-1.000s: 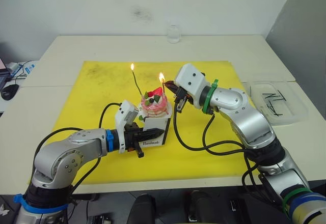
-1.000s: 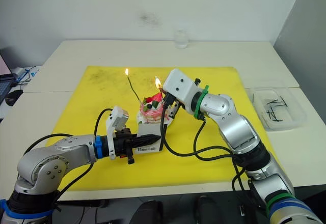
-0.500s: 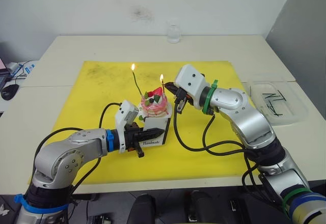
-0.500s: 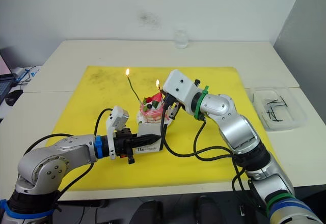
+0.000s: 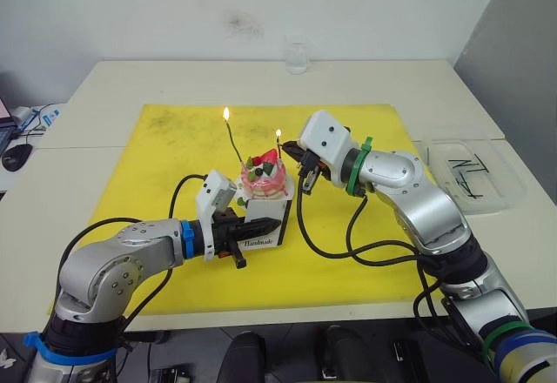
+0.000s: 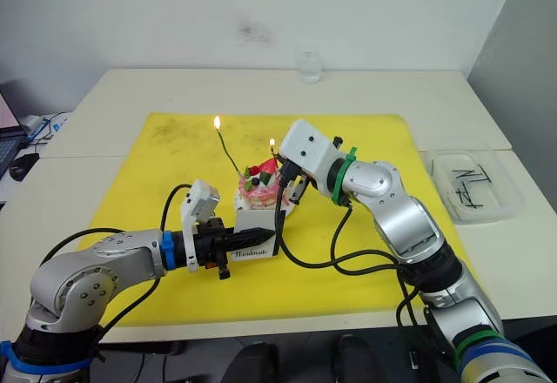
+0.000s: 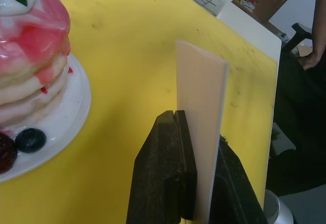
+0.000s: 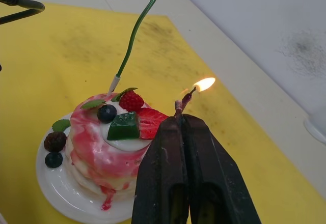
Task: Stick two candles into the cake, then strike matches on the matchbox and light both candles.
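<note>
pink layered cake (image 5: 265,180) on the yellow mat, green candle (image 8: 133,35) lit in it; right gripper (image 8: 182,124) pinches a burning match (image 8: 184,100) beside it; left gripper (image 7: 196,132) clamps the upright white matchbox (image 7: 201,107)

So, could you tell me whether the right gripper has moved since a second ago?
No. The right gripper sits at the same spot beside the cake, judged against the yellow mat; only its flame has shrunk.
</note>
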